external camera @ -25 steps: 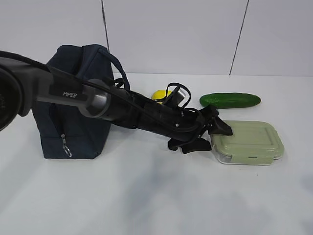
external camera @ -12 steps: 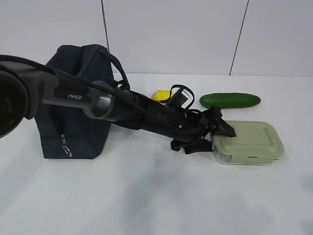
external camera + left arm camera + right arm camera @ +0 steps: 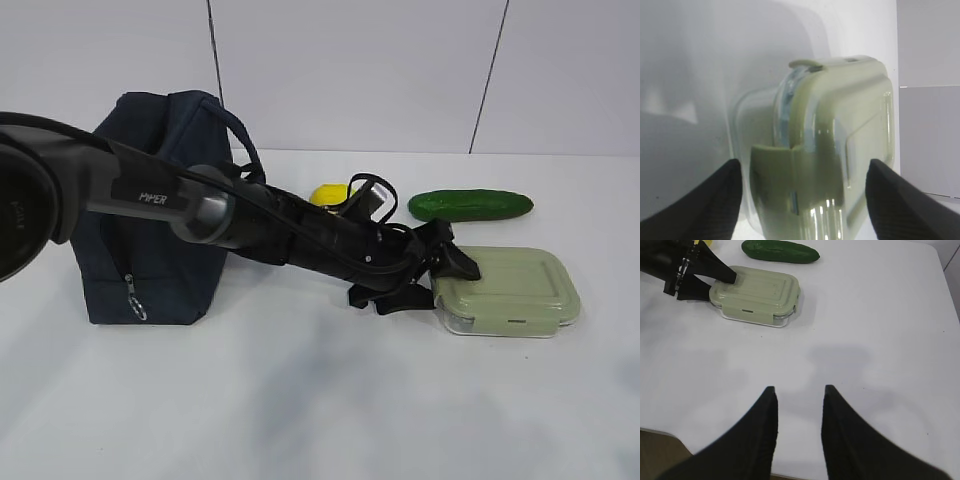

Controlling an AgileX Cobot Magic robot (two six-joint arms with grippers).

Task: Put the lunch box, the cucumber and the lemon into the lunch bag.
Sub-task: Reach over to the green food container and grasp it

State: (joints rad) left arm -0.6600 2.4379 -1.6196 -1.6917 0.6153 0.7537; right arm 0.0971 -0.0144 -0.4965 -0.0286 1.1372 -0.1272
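Left wrist view, lunch box (image 3: 835,150) between spread left hand (image 3: 802,195), contact seemingly none.

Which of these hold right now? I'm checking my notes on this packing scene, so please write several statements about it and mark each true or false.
1. The left gripper straddles one end of the clear rectangular lunch box with the sage-green lid, jaws open. True.
2. The dark green bumpy cucumber lies on the lunch box lid. False: it lies on the table behind the box.
3. The small yellow lemon is inside the navy fabric lunch bag. False: it sits on the table behind the arm.
4. The right gripper holds nothing. True.
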